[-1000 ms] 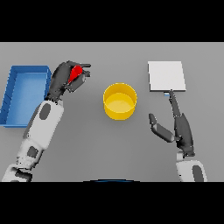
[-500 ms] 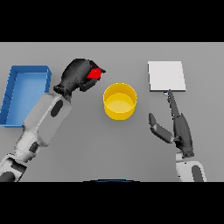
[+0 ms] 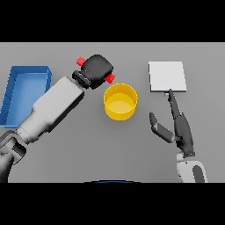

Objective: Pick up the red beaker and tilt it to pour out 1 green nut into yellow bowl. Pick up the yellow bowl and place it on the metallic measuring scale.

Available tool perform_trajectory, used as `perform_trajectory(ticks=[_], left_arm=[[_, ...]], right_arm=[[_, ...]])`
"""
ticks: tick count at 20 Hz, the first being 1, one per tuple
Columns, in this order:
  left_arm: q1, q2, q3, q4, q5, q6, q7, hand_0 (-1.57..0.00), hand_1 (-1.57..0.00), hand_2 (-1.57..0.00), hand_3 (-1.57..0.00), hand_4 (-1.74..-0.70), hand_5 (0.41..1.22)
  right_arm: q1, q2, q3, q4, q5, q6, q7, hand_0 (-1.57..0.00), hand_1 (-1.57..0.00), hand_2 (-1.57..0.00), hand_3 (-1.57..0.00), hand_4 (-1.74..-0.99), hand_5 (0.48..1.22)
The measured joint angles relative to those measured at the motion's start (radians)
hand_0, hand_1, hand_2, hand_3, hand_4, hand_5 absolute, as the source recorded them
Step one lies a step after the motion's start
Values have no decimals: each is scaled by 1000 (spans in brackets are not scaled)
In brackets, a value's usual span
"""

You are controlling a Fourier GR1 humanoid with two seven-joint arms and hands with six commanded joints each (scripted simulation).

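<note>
The left hand (image 3: 97,68) is clenched around the small red beaker (image 3: 109,78), holding it tipped sideways just beside the rim of the round yellow bowl (image 3: 120,102). The right hand (image 3: 178,125) rests with fingers straight, pointing at the flat metallic scale (image 3: 167,76).

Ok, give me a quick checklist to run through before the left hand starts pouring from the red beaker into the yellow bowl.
1. Left hand curled round the red beaker: ok.
2. Beaker tipped sideways: ok, red ends show on both sides of the hand.
3. Beaker mouth above the round yellow bowl: not ok, it sits just up-left of the rim.
4. Green nut inside the beaker: cannot tell, the hand hides it.
5. Bowl empty: ok.
6. Right hand clear of the bowl, near the square metallic scale: ok.
</note>
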Motion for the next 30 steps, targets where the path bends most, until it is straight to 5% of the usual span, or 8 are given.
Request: perform_trajectory(ticks=[8, 19, 30], left_arm=[[-137, -24, -177, 123, -178, -70, -43, -1571, -1571, -1571, -1571, -1723, 1220], [-186, -74, -330, 149, -335, -30, -31, -1571, -1571, -1571, -1571, -1735, 1221], [-327, -122, -466, 222, -458, -108, -137, -1571, -1571, -1571, -1571, -1729, 1221]], right_arm=[[7, -2, 11, 22, 0, 19, -22, 1, 1, 1, 1, -1063, 697], [12, 19, 17, 26, 21, -12, -35, 1, 1, 1, 1, -1082, 677], [-2, 17, 19, 28, 25, -11, -47, 1, 1, 1, 1, -1027, 686]])
